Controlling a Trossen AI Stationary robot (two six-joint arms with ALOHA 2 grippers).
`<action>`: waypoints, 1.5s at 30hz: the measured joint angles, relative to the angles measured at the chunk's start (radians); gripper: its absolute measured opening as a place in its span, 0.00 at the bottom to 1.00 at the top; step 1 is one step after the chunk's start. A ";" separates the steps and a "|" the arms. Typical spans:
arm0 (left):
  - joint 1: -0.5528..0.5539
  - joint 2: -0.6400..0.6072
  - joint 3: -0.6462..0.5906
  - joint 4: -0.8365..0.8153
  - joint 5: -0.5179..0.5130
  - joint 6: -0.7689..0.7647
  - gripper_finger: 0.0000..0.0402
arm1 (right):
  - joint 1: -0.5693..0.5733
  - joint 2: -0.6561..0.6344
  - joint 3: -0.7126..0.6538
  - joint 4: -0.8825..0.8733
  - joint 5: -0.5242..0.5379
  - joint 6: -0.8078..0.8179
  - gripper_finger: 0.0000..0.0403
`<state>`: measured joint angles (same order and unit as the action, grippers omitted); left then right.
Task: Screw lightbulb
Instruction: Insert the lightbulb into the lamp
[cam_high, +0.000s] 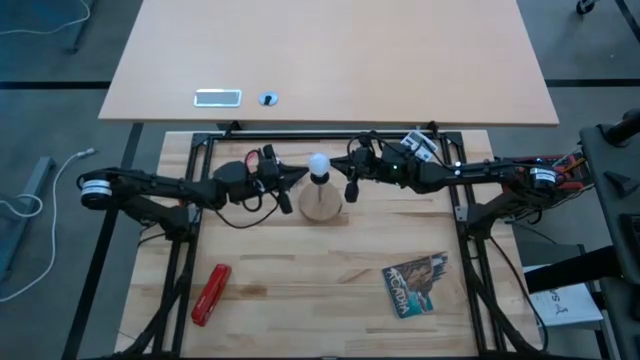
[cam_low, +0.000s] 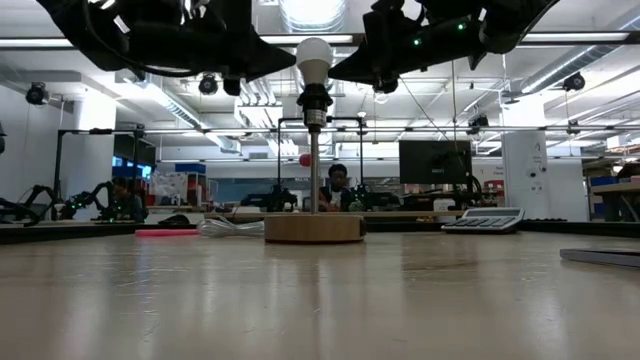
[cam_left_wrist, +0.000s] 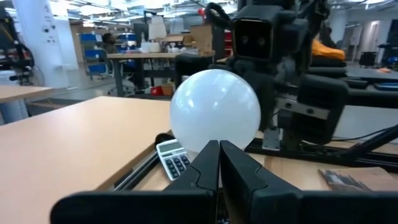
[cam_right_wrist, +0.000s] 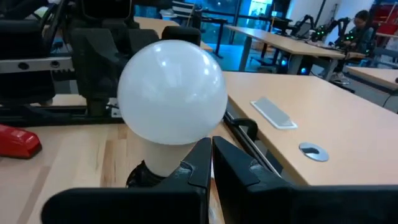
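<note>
Both arms reach inward, level, toward each other. The left end effector (cam_high: 293, 178) points to 3 o'clock, fingers pressed together; the right end effector (cam_high: 350, 176) points to 9 o'clock, fingers likewise together.

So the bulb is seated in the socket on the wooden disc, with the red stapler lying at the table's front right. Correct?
Not quite. The high view shows the red stapler at the front left. The lightbulb does sit in the socket on the wooden disc.

Dark cabled arms, black fingers (cam_left_wrist: 211, 171)
</note>
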<state>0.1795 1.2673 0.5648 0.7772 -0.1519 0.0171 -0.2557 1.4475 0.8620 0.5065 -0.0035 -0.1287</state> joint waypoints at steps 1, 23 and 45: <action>0.000 0.003 0.004 -0.003 -0.009 0.000 0.01 | 0.001 0.000 0.000 -0.001 -0.004 -0.003 0.03; 0.003 0.025 0.024 -0.050 -0.121 -0.008 0.00 | 0.048 0.000 0.000 0.000 -0.079 -0.049 0.03; -0.001 -0.053 0.023 -0.187 -0.120 -0.030 0.03 | 0.051 -0.021 0.000 -0.068 0.031 -0.066 0.03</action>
<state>0.1785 1.2146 0.5880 0.5902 -0.2715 -0.0130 -0.2051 1.4260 0.8623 0.4388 0.0278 -0.1952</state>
